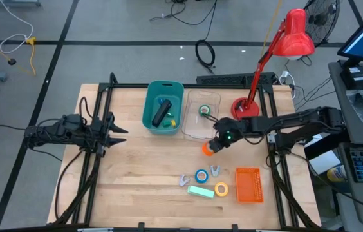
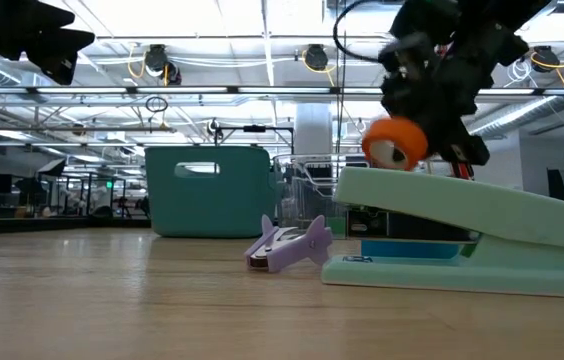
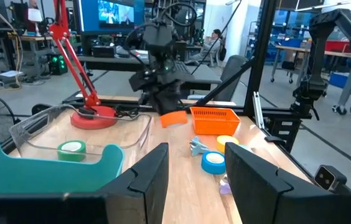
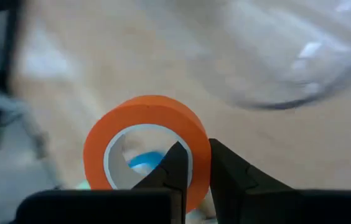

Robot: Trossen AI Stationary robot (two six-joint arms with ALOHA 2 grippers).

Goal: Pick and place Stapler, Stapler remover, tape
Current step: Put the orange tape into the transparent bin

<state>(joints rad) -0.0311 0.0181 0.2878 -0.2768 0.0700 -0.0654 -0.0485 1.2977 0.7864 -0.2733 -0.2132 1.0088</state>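
Note:
My right gripper (image 1: 214, 145) is shut on the orange tape roll (image 1: 207, 149), which hangs above the table in front of the clear container (image 1: 202, 125); the low view shows the roll (image 2: 394, 142) well off the wood. A green tape roll (image 1: 204, 110) lies inside the clear container. The black stapler (image 1: 162, 115) lies in the teal bin (image 1: 152, 96). The blue tape (image 1: 201, 175), the yellow tape (image 1: 221, 189) and two purple stapler removers (image 1: 215, 171) (image 1: 184, 181) lie on the near part of the table. My left gripper (image 1: 116, 132) waits open at the left side. My right gripper pinches the wall of the orange ring (image 4: 200, 177) between its two fingers, one finger (image 4: 174, 163) inside the hole and the other outside. The fingers come slanting down from the table's right side. The roll is lifted clear and hangs at the fingertips.
A mint green stapler (image 1: 201, 191) and an orange mesh basket (image 1: 248, 184) lie near the front edge. A red desk lamp (image 1: 246, 106) stands at the far right, its arm reaching over the table's back edge. Bare wood lies between the left arm and the loose items.

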